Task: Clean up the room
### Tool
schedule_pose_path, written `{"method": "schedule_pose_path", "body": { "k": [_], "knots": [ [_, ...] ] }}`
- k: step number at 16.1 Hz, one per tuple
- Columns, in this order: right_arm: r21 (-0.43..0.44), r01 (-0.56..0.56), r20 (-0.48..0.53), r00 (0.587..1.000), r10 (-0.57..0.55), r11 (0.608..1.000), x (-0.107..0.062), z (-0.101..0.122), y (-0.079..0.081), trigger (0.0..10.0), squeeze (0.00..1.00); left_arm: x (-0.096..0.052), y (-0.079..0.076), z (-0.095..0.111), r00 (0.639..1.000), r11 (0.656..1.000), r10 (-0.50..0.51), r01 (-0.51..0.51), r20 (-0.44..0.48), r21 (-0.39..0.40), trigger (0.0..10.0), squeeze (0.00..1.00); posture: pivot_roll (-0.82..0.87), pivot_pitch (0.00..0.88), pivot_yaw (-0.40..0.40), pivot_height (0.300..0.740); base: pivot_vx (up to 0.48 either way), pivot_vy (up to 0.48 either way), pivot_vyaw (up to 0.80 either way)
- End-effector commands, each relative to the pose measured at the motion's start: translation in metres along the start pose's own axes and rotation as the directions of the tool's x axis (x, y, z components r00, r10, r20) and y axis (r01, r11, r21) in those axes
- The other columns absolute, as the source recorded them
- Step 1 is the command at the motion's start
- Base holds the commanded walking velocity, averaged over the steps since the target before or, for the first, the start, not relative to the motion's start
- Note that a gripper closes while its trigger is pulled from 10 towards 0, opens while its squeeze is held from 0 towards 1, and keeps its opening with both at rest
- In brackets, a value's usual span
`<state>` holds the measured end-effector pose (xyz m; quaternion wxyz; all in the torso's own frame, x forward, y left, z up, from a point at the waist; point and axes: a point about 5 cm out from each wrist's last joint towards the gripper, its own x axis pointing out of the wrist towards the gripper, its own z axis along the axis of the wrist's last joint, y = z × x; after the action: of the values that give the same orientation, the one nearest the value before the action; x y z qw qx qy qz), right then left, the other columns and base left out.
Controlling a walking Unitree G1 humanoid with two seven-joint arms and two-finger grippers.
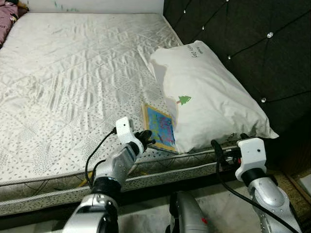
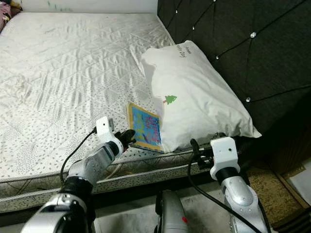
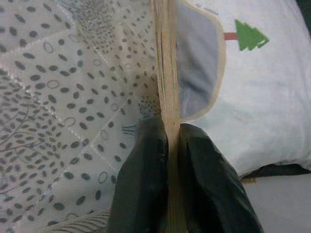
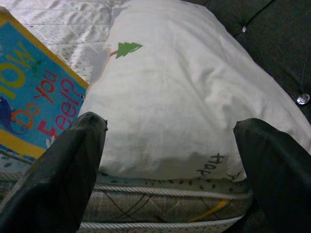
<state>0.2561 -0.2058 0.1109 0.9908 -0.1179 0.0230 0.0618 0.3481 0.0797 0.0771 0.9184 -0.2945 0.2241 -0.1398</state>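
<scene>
With the left gripper (image 3: 170, 160) clamped on the thin blue picture book's (image 1: 161, 127) edge, slide it straight from beside the white pillow (image 1: 209, 97) without twisting, while the right gripper (image 4: 170, 160) stands wide open facing that pillow.

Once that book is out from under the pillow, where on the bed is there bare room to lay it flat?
The mattress is bare from the book across to its left side and back toward the wall. It is crowded along the headboard, where the pillow overlaps the book. The left end effector grips the book's edge; the right end effector hangs open by the pillow's near end.
</scene>
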Motion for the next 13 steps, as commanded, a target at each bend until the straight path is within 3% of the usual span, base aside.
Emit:
{"method": "schedule_pose_path", "body": {
  "k": [1,2,3,4,9,13],
  "knots": [
    [-0.008,0.002,-0.013,1.0,-0.002,1.0,-0.004,0.0,-0.004,10.0,0.0,0.002,-0.002,-0.016,0.997,1.0,-0.016,0.014,-0.074,-0.026,10.0,0.0,-0.21,0.164,-0.099,0.587,0.0,0.0,0.0],
    [-0.011,0.002,-0.015,1.0,-0.003,1.0,-0.006,0.002,-0.005,10.0,0.0,0.001,0.006,-0.016,0.996,0.999,-0.003,0.0,-0.085,-0.038,10.0,0.03,-0.22,0.165,-0.101,0.587,0.0,0.0,0.0],
    [-0.012,0.003,-0.015,1.0,-0.003,1.0,-0.006,0.002,-0.006,10.0,0.0,0.001,0.009,-0.015,0.997,0.999,0.011,-0.014,-0.082,-0.04,10.0,0.31,-0.23,0.165,-0.102,0.587,0.0,0.0,0.0],
    [-0.013,0.004,-0.017,1.0,-0.004,1.0,-0.006,0.003,-0.006,10.0,0.0,0.001,0.013,-0.013,0.997,0.999,0.029,-0.032,-0.077,-0.039,10.0,1.0,-0.23,0.165,-0.102,0.587,0.0,0.0,0.0],
    [-0.022,0.007,-0.02,1.0,-0.007,1.0,-0.005,0.007,-0.009,10.0,0.0,-0.004,0.037,0.008,0.991,0.99,0.127,-0.125,-0.03,0.067,10.0,1.0,-0.23,0.16,-0.105,0.587,0.0,0.0,0.0],
    [-0.037,-0.007,-0.017,1.0,0.006,0.999,-0.004,0.008,-0.008,10.0,0.0,-0.012,0.058,0.03,0.974,0.97,0.221,-0.226,0.053,0.095,10.0,1.0,-0.24,0.154,-0.114,0.587,0.0,0.0,0.0]
  ]
}}
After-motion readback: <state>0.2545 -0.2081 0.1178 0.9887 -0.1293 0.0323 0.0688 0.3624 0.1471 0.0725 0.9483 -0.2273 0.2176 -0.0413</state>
